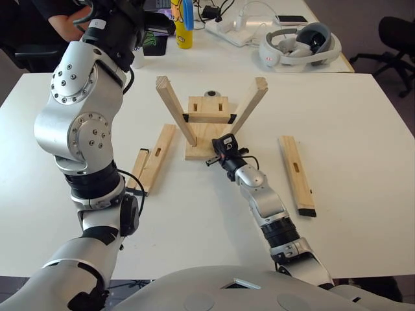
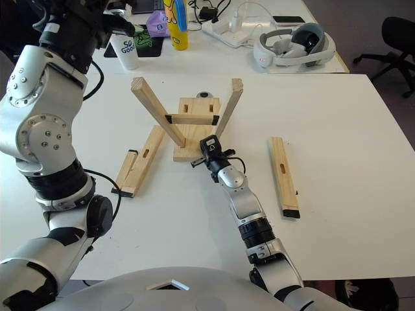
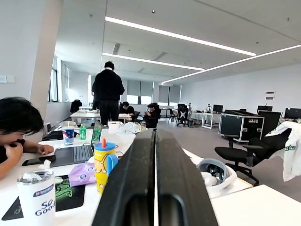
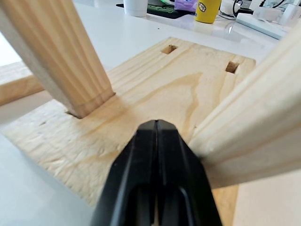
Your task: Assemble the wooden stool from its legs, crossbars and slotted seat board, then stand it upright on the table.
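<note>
The slotted seat board (image 1: 209, 105) lies flat at the table's middle. Two legs stand in it, splaying apart: one leaning left (image 1: 175, 110), one leaning right (image 1: 249, 103). A crossbar (image 1: 209, 118) joins them. My right gripper (image 1: 220, 148) is shut with nothing in it, its tips (image 4: 156, 123) over the board's near part between the two legs. Two loose wooden pieces (image 1: 157, 157) lie side by side left of the board. Another slotted piece (image 1: 297, 173) lies to the right. My left gripper (image 3: 154, 136) is shut and held high over the table's back left.
Behind the white table stand a yellow bottle (image 1: 185, 26), a white cup (image 2: 124, 50), a power strip (image 1: 233, 29) and a white headset (image 1: 299, 45). A person sits at a laptop at the back left. Bare tabletop lies in front and to the right.
</note>
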{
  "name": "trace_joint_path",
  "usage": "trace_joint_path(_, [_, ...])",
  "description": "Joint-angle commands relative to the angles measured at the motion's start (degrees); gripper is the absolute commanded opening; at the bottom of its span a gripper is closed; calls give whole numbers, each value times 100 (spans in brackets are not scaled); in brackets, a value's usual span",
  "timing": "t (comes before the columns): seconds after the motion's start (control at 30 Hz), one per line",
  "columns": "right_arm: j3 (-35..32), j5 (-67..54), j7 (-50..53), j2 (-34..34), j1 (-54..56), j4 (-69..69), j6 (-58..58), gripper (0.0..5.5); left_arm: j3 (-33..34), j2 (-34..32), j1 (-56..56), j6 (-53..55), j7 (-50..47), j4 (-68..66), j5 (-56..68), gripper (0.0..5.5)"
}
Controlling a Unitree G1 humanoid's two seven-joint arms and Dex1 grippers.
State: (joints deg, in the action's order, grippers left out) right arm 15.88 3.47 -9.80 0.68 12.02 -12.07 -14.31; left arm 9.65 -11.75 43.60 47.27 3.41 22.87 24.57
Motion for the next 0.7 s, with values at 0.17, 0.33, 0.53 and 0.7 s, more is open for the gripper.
trace_joint_path(0.17, [260,147,-182,-25,-320,-590,-695,0,-1087,47,-861,992,63,-1169,-451,2])
trace_joint_path(0.33, [263,158,-183,-34,-276,-732,-680,0,-889,167,-207,414,16,-863,-551,2])
trace_joint_path(0.53, [275,162,-202,-2,-271,-786,-667,0,-321,-431,921,-1291,-402,127,-1427,2])
trace_joint_path(0.7, [303,167,-218,18,-307,-751,-683,0,-1186,-596,246,-369,-35,-332,-1739,2])
